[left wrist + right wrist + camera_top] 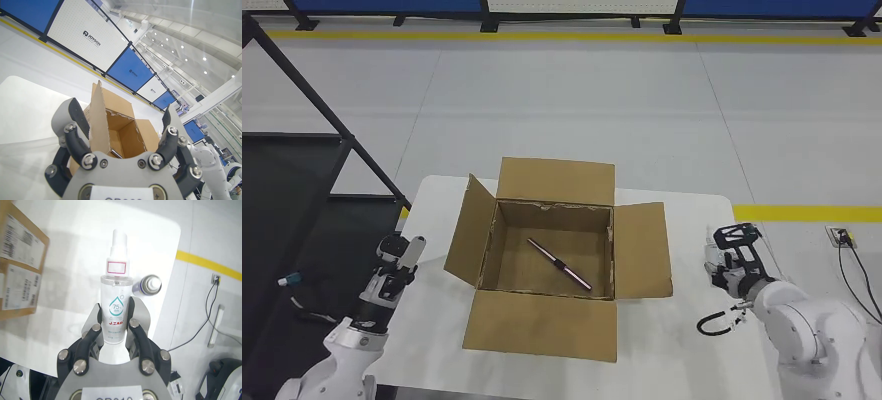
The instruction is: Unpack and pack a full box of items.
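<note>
Scene: An open cardboard box [542,325] stands mid-table on a white table [432,300], all four flaps folded outward, with a robot arm at each side.
Box contents: A slim, dark pen-like rod [559,264] with a pinkish end lies diagonally on the box floor, running from near the far wall toward the near right corner. The left wrist camera catches one end of it [115,153] low inside the box [100,121].
Left gripper: The left gripper [410,245] hangs at the table's left edge, apart from the box's left flap. It points at the box with its fingers [75,111] spread wide and nothing between them.
Right gripper: The right gripper [115,304] sits at the table's right edge, just past the box's right flap [727,262]. Its fingers are closed on the lower body of a spray bottle [115,294].
Spray bottle: Clear, with a white pump cap and a red-bordered sticker, the cap pointing away from the wrist. Whether it touches the table [75,247] cannot be told.
Aerosol can: A blue-violet aerosol can [147,287] is just beside the bottle's shoulder, near the table's right edge, with its white nozzle end facing the camera.
Box exterior: White shipping labels cover the outer cardboard [19,279] facing the right wrist.
</note>
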You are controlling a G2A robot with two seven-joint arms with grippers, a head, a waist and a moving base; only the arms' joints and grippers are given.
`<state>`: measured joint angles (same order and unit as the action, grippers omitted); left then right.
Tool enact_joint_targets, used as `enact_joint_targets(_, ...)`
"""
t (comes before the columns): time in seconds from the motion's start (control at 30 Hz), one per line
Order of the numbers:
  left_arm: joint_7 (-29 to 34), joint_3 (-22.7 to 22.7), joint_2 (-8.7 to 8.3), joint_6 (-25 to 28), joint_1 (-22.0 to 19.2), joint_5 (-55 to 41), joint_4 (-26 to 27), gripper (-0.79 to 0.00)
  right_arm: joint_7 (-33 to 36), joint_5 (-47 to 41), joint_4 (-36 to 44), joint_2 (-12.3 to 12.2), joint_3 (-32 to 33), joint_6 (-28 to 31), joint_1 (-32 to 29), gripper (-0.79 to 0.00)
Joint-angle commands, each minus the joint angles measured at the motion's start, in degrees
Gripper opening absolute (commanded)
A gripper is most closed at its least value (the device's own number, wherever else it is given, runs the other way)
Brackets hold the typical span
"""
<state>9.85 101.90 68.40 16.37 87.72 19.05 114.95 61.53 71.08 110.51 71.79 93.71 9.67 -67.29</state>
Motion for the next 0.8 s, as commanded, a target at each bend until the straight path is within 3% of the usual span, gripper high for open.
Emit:
enact_joint_targets(0.0,-0.5,0.4,0.03,0.2,0.6,-0.3,0.2,0.000,-1.9,-0.8,4.2,0.1,-1.7,0.5,0.1,-0.785)
enact_joint_targets(0.13,-1.7,1.2,0.11,0.5,1.9,-0.9,0.4,0.000,-6.1,-3.9,7.1,0.4,-6.1,0.6,2.2,-0.785)
enact_joint_targets(0.27,-3.2,2.0,0.22,1.0,3.3,-1.5,0.8,0.000,-8.3,-8.2,3.9,0.9,-13.6,3.1,7.2,-0.785)
enact_joint_targets(0.43,-5.5,3.6,0.40,1.4,5.5,-2.6,1.0,0.000,-6.4,-9.6,-5.5,2.3,-26.1,5.9,16.4,-0.785)
enact_joint_targets(0.77,-6.4,5.8,0.60,2.3,7.7,-4.2,1.4,0.000,-7.7,-12.5,-30.5,7.2,-44.4,2.3,33.0,-0.785)
